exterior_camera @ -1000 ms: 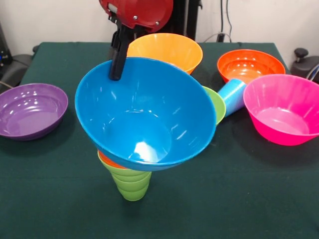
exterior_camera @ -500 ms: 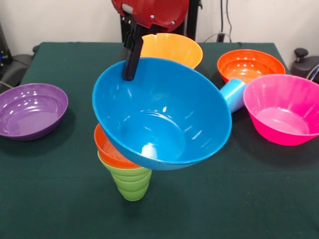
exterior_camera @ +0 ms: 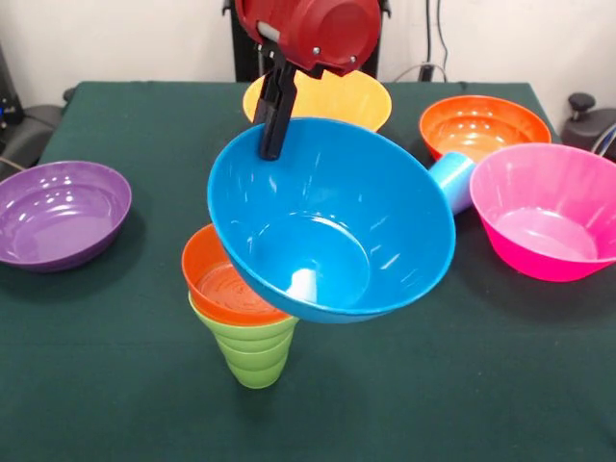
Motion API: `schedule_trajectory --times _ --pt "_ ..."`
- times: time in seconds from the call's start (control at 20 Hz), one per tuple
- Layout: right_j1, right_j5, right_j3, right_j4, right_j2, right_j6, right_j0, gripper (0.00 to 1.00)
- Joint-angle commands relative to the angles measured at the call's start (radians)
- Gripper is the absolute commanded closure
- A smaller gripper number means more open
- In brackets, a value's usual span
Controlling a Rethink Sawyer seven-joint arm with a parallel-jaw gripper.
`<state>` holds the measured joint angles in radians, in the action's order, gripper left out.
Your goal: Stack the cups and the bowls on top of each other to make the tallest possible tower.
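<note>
Near the surface's [exterior_camera: 115,385] front edge stands the lime green cup [exterior_camera: 254,351], upright, with a small orange bowl [exterior_camera: 223,287] seated in its mouth, a narrow and tippy base. Over them hangs the big blue bowl [exterior_camera: 332,226], tilted toward the front, its underside just above or touching the orange bowl's rim; which, I cannot tell. The fingers [exterior_camera: 272,120] are closed on its far rim, one inside the wall, pinching thin plastic. Glossy and light, the bowl looks stiff enough to hold by the rim but likely to swing or slip; a deep rim pinch seems the only hold. At the left edge sits the purple bowl [exterior_camera: 60,212], at the right the pink bowl [exterior_camera: 549,210]. Behind lie the light blue cup [exterior_camera: 452,179], on its side, the yellow-orange bowl [exterior_camera: 332,96], and a second orange bowl [exterior_camera: 481,125] by the far right corner
</note>
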<state>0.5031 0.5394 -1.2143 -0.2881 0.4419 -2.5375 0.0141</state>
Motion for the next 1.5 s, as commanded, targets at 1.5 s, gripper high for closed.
schedule_trajectory --times 1.5 --pt "0.128 -0.239 -0.341 0.22 -0.283 0.077 -0.221 1.0"
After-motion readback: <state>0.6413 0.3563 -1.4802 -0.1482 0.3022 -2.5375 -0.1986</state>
